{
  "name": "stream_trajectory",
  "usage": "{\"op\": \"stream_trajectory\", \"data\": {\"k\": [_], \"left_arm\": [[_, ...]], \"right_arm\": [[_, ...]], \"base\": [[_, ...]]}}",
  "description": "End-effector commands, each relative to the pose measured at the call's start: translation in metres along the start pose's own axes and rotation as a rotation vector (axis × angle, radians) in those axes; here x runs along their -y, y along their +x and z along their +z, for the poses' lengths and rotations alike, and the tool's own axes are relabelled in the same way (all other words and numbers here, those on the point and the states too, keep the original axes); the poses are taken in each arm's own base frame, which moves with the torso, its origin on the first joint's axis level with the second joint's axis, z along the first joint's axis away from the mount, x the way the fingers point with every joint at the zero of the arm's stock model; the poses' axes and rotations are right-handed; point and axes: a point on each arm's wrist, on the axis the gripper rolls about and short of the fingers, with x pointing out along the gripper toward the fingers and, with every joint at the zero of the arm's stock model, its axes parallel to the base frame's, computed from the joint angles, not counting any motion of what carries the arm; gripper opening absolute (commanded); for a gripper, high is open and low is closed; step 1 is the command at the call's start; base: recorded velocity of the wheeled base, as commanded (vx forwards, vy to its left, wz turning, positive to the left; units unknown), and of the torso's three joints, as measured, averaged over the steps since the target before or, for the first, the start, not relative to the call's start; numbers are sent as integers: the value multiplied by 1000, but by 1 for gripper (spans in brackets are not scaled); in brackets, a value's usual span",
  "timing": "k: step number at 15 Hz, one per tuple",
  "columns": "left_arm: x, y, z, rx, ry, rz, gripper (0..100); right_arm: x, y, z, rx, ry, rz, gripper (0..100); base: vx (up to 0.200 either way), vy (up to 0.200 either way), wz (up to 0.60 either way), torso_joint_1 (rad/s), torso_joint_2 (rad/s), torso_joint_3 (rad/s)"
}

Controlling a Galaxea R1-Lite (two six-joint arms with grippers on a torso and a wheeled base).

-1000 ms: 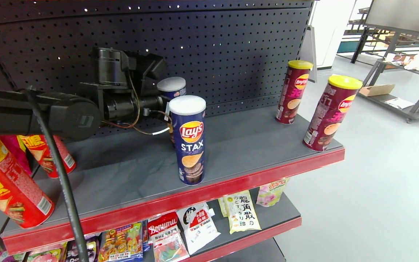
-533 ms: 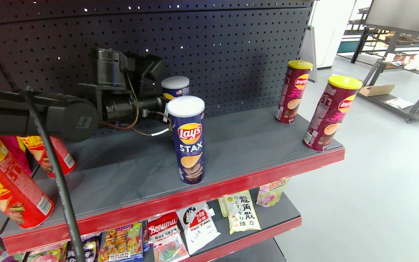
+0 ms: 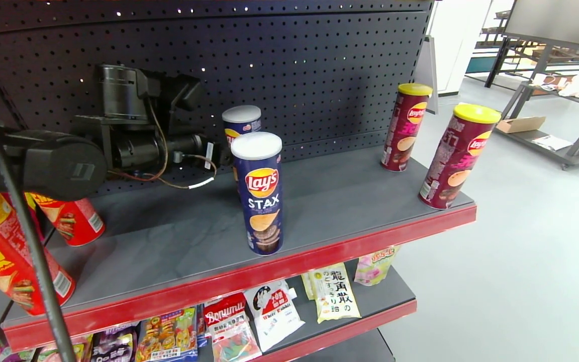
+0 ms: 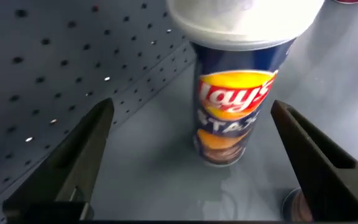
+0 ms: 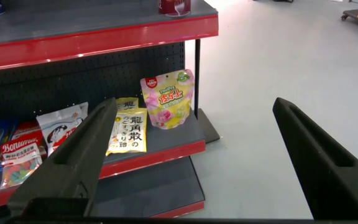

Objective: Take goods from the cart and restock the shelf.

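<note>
A: Checking the left hand (image 4: 192, 107) first: fingers (image 4: 73, 162) spread wide, clamped on nothing, rear blue chip can (image 4: 235, 93) upright just ahead, touching neither.
B: Set down where?
A: On the upper shelf (image 3: 169, 236), close to the pegboard (image 3: 319, 65), just behind the front blue chip can (image 3: 262, 201).
B: Best way out?
A: Straight back along the shelf, fingers wide and level; no swing toward the front can, near enough to tip. Worth minding the loose cable (image 3: 191, 185).
B: Right hand (image 5: 194, 106)?
A: Spread apart too, empty, low by the candy bags (image 5: 166, 99).

floor (image 3: 520, 281): pale grey, glossy | black metal racks (image 3: 561, 158): far right | white wall (image 3: 458, 45): behind
</note>
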Motion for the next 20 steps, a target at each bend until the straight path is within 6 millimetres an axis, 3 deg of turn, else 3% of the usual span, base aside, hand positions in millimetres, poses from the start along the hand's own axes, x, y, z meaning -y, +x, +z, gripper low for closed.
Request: {"op": "stream_trajectory", "data": {"k": [1, 5, 9, 12, 14, 16, 18, 20], "left_arm": [[-4, -20, -1, 0, -4, 18, 100], [6, -85, -17, -14, 47, 16, 100], [25, -200, -47, 5, 130, 27, 100], [45, -296, -85, 45, 121, 70, 100], [59, -339, -117, 102, 70, 105, 100], [68, -367, -146, 112, 41, 153, 100], [70, -372, -161, 111, -43, 258, 100], [68, -367, -163, 89, -170, 367, 100]], "right_arm": [[0, 0, 0, -2, 0, 0, 100], [0, 0, 0, -2, 0, -1, 100], [0, 0, 0, 0, 0, 0, 100], [0, 0, 0, 0, 0, 0, 100], [0, 0, 0, 0, 0, 0, 100], [0, 0, 0, 0, 0, -1, 100], [0, 0, 0, -2, 0, 0, 100], [0, 0, 0, -2, 0, -1, 100]], "base": [[0, 0, 0, 0, 0, 0], [0, 0, 0, 0, 0, 0], [0, 0, 0, 0, 0, 0], [0, 0, 0, 0, 0, 0], [0, 0, 0, 0, 0, 0], [0, 0, 0, 0, 0, 0], [0, 0, 0, 0, 0, 0], [0, 0, 0, 0, 0, 0]]}}
